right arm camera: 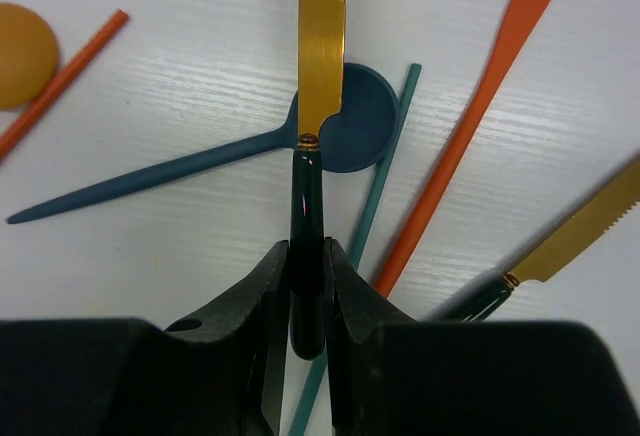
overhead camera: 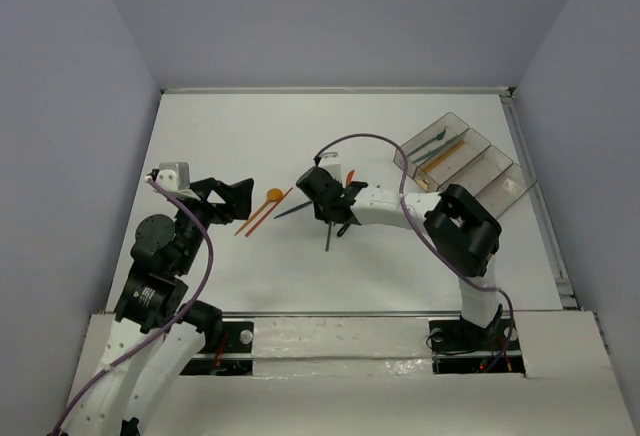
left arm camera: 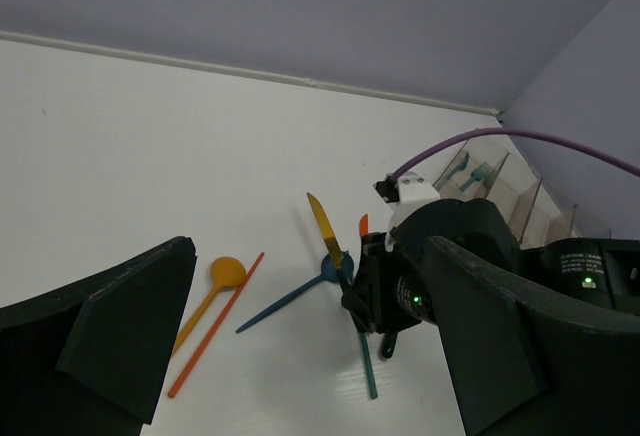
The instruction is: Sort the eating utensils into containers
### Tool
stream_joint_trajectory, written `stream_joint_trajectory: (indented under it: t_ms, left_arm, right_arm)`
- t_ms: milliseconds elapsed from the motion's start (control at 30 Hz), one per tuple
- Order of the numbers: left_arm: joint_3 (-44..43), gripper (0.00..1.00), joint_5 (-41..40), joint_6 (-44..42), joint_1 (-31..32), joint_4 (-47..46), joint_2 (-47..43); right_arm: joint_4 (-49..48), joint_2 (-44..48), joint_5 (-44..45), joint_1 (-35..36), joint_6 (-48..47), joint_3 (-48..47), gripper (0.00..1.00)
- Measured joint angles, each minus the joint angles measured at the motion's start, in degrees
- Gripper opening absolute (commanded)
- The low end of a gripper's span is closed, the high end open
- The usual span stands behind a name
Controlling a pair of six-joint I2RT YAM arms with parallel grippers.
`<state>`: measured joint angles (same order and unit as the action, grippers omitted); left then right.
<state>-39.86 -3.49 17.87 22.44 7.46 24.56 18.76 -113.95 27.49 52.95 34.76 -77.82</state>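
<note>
Tabletop (overhead camera: 250,136) white; clear containers (overhead camera: 470,161) at far right, a few utensils inside. Blue spoon (right arm camera: 200,171), orange knife (right arm camera: 470,126) and teal handle (right arm camera: 385,156) lie close together mid-tabletop under the raised knife (right arm camera: 321,46), which has a gold serrated blade and dark green handle. Right pincer (right arm camera: 305,256) clenched on that handle. Left pincer (overhead camera: 228,199) spread wide near orange spoon (left arm camera: 226,273).

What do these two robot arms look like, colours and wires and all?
The left arm and right arm have white links joined by bulky black joints. A purple cable loops along each. Both end in two black wedge-shaped fingers. Tiny green lights glow on the right arm.
</note>
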Motion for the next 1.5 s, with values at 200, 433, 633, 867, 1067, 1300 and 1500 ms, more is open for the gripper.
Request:
stream_joint_trajectory:
  t_ms: [200,433,633,867,1067,1300,1500]
  left_arm:
    - [0.02,0.99,0.07,0.0,0.0,0.0,0.0]
    - [0.02,0.99,0.15,0.0,0.0,-0.02,-0.04]
    - [0.02,0.99,0.44,0.0,0.09,-0.26,-0.09]
    - [0.02,0.99,0.44,0.0,0.11,-0.46,-0.79]
    - [0.02,0.99,0.44,-0.02,0.11,-0.42,-0.79]
    - [0.02,0.99,0.44,-0.02,0.11,-0.42,-0.74]
    - [0.02,0.99,0.48,-0.02,0.11,-0.44,-0.68]
  right_arm:
    - [-2.43,9.09,2.01,0.02,0.61,1.01,0.07]
    - [-9.31,26.27,5.79,-8.0,1.57,11.93,0.07]
    - [-11.87,39.76,7.13,-28.81,3.04,24.96,0.07]
    - [-13.9,38.91,2.93,-41.66,4.42,26.73,0.07]
    - [-15.89,33.97,-1.36,-45.68,5.55,26.75,0.08]
    - [-16.87,36.46,-1.66,-48.0,6.75,31.01,0.08]
    - [-16.57,41.48,-0.87,-50.07,7.85,37.66,0.1]
